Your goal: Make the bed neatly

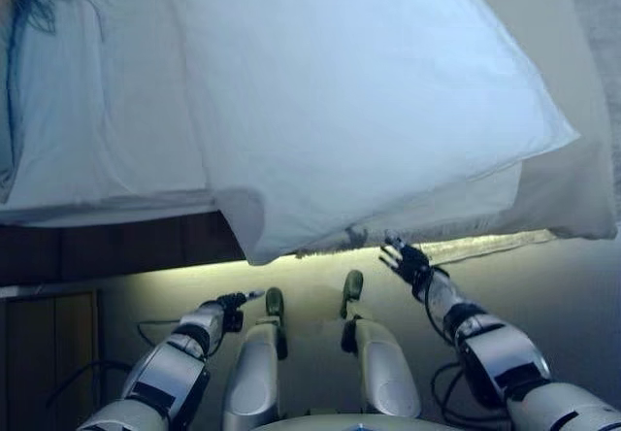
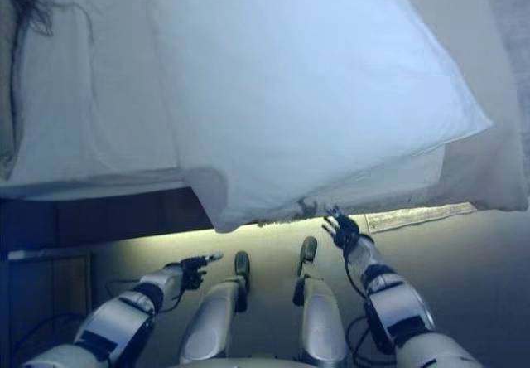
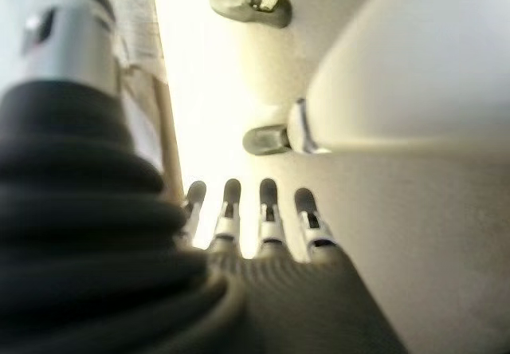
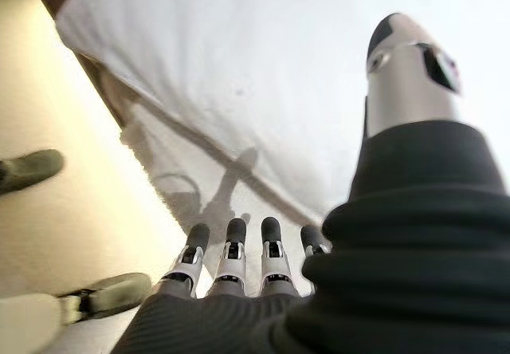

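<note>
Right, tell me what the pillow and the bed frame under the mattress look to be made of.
The pillow looks like matte white woven fabric, probably cotton, over a soft filling: it puffs, creases and droops over the bed's edge. The bed frame looks like dark brown wood or wood veneer with a dull finish; no grain is clear, so laminate is possible.

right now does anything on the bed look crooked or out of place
Yes. The white pillow lies askew across the bed, one corner hanging over the near edge. The right hand is open just below that edge; the left hand is open, lower down, touching nothing.
</note>
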Motion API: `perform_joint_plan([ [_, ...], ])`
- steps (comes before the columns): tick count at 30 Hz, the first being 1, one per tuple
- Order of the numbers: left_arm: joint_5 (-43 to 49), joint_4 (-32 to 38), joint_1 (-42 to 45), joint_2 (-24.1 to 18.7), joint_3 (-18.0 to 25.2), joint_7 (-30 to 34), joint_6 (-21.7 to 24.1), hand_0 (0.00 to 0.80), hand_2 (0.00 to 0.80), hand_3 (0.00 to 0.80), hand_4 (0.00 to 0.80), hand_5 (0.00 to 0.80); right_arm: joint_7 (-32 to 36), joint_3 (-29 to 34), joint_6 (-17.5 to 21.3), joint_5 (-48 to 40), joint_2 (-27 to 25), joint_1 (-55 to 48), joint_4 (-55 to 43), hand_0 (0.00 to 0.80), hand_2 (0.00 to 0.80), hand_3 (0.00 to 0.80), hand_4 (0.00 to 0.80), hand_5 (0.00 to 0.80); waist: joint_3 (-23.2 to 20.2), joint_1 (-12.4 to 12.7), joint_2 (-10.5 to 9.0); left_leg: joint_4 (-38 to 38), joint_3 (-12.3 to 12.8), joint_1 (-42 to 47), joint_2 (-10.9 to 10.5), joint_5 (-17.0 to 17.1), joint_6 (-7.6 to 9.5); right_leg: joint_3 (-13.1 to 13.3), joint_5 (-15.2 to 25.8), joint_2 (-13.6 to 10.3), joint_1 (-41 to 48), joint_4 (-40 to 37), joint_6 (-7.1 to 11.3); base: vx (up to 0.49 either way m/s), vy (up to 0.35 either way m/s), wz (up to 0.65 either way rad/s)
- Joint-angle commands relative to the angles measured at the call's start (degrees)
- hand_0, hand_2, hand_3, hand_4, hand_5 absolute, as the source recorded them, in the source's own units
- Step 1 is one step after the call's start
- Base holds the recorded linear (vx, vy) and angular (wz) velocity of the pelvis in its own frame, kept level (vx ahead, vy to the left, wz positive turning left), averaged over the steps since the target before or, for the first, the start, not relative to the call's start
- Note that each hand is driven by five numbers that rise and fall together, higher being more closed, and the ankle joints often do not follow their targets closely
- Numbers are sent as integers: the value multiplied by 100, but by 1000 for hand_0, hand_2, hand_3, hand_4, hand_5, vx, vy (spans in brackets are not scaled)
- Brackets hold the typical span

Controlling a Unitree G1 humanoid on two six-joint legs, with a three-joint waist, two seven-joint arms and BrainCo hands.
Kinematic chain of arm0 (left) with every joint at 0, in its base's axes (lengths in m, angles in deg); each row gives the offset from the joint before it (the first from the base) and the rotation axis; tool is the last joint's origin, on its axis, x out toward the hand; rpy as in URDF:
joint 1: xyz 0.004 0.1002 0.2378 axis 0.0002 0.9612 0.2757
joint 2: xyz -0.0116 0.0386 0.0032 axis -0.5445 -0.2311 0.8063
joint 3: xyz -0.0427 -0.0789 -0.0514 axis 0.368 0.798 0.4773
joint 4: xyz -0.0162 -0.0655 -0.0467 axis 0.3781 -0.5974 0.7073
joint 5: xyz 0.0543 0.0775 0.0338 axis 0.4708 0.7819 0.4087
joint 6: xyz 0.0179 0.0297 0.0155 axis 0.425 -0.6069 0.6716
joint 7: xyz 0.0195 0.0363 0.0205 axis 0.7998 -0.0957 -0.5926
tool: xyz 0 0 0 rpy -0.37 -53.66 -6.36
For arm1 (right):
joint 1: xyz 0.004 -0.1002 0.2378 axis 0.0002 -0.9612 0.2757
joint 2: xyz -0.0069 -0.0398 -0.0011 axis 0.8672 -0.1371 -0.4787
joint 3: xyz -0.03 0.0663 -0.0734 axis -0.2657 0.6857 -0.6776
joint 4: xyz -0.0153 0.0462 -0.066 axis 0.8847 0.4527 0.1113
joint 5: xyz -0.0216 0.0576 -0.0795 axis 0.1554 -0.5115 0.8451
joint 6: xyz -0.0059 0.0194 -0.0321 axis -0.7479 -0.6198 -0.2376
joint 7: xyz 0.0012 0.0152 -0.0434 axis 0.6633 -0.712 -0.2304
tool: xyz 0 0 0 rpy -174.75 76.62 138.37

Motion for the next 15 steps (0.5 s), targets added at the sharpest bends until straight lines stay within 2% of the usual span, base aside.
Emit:
perform_joint_plan([
  [1, -461, -155, -397, -203, 61, -193, 68, 0, 0, 0, 0, 0, -63, -238, -171, -155, -258, 245, -77, 0, 0, 0, 0, 0, -35, -29, -1, 524, 52, -709, 135, 49, 3, 271, -708, -322, -448, 976, 443, -36, 7, -8],
  [2, -507, -170, -543, -275, 78, -224, 99, 0, 0, 0, 0, 0, -106, -267, -238, -181, -327, 365, -75, 0, 0, 0, 0, 0, -8, -16, 17, 738, 10, -839, 162, -182, -6, 309, -912, -274, -603, 1233, 465, -29, 6, -8],
  [3, -576, -173, -670, -331, 80, -252, 125, 0, 0, 0, 0, 0, -135, -288, -303, -194, -399, 484, -53, 0, 0, 0, 0, 0, 4, -17, 20, 887, 9, -1007, 168, -242, 21, 323, -967, -249, -782, 1404, 441, -16, 7, -8],
  [9, -1104, -242, -1179, -470, 144, -352, 240, 0, 0, 0, 0, 0, -233, -371, -385, -276, -713, 1106, 108, 0, 0, 0, 0, 0, 2, -12, 133, 1759, -111, -1971, 227, -537, 170, 460, -1209, -280, -1862, 2389, 302, -70, 35, -1],
  [15, -1335, -279, -1488, -549, 199, -679, 112, 0, 0, 0, 0, 0, -231, -502, -390, -144, -813, 1577, 100, 0, 0, 0, 0, 0, -45, -11, 220, 2501, -278, -2854, 199, -712, 274, 612, -1411, -251, -2715, 3259, 125, -14, 12, 1],
])
